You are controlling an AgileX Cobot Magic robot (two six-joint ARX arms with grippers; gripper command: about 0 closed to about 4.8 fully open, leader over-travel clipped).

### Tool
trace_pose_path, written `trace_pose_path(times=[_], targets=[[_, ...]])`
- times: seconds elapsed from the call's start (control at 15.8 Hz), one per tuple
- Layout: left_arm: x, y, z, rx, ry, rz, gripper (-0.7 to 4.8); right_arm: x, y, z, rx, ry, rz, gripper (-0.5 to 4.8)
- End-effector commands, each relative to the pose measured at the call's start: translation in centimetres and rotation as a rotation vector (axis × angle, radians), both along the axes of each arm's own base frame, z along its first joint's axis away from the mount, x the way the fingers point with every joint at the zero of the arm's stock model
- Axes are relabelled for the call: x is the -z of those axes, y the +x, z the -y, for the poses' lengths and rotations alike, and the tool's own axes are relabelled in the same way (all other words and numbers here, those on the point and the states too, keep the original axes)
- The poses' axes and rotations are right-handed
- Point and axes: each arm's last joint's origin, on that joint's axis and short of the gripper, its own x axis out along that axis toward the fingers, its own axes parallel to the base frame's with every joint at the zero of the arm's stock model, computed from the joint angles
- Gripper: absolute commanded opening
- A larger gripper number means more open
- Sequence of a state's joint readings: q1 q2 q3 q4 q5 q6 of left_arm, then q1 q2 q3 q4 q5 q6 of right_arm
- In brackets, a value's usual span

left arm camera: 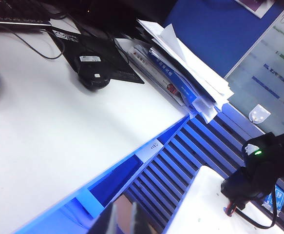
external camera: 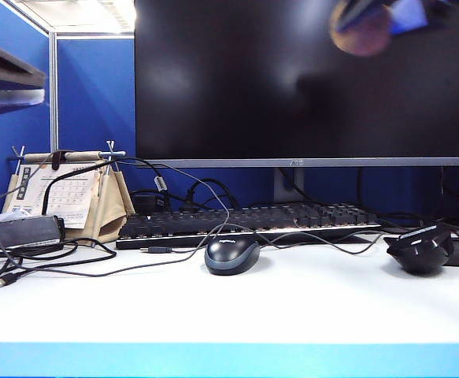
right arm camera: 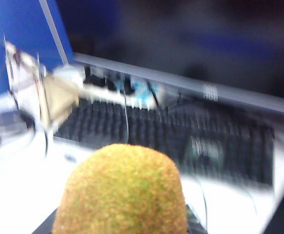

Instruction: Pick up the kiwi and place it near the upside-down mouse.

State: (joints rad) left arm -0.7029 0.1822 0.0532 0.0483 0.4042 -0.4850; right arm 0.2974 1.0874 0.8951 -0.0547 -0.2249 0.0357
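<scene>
Right wrist view: recorded kiwi (right arm camera: 121, 192) close under the lens, evidently pinched in the right claw, lifted clear of the counter (right arm camera: 15, 204); fingers hidden behind fruit. Exterior view: logged kiwi (external camera: 360, 30) as a blur high above the upside-down mouse (external camera: 420, 248); pickup judged done, lowering and release outstanding. Long axis apparently pointed away from the wrist toward the keyboard (right arm camera: 180, 141); left claw (left arm camera: 120, 222) parked off the counter edge, spread or pressed together not discernible.
</scene>
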Motion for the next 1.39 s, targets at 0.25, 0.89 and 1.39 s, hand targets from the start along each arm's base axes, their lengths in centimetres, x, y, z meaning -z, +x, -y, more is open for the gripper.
trace_pose_path(times=[0.25,0.89,1.39], targets=[[0.2,0.0,0.0,0.006,0.052,0.032,0.54,9.1,-5.5,2.0,0.115,-0.018,-0.176,2.09],[0.2,0.0,0.0,0.01,0.05,0.029,0.54,15.6,-6.8,2.8,0.272,-0.111,-0.467,2.09],[0.2,-0.2,0.1,0.071,0.042,0.022,0.54,16.8,-4.8,3.0,0.298,-0.109,-0.515,2.1]])
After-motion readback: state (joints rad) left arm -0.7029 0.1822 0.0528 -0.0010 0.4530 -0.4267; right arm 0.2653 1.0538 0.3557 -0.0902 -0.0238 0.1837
